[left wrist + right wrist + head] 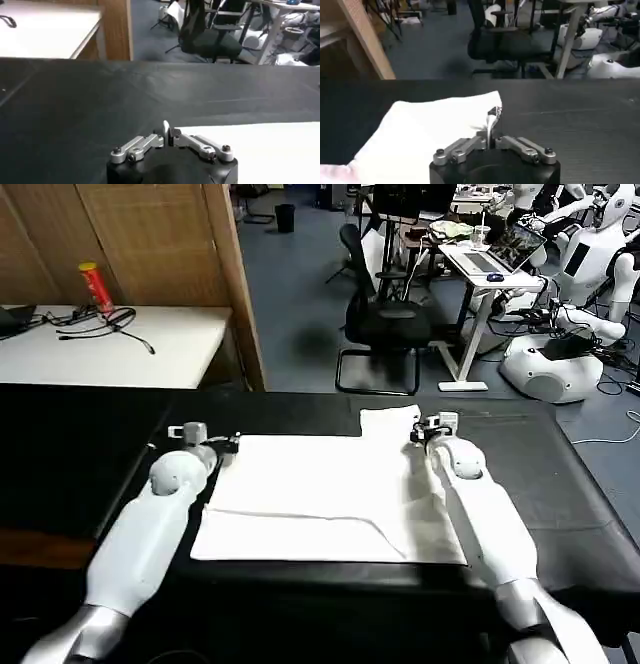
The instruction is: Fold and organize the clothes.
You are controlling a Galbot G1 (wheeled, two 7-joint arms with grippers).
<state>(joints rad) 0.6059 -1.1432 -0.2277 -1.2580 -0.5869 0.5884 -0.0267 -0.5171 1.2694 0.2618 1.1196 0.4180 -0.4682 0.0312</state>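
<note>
**Shirt partly folded, both far corners pinched**

A white T-shirt [320, 499] lies flat mid-counter [90, 454], one fold already creasing it. The left tool [222, 444] and right tool [422, 427] each grip a far shirt corner, fingers closed. More folding seems to remain.

Your two arms reach forward side by side over the tabletop, both angled slightly inward. Your left gripper [232, 444] sits low toward the far left of the tabletop, its fingers [167, 131] pressed together on a corner of the white T-shirt [320, 494]. Your right gripper [418, 430] sits toward the far right, fingers [492, 120] likewise pinched on the cloth's edge.
</note>
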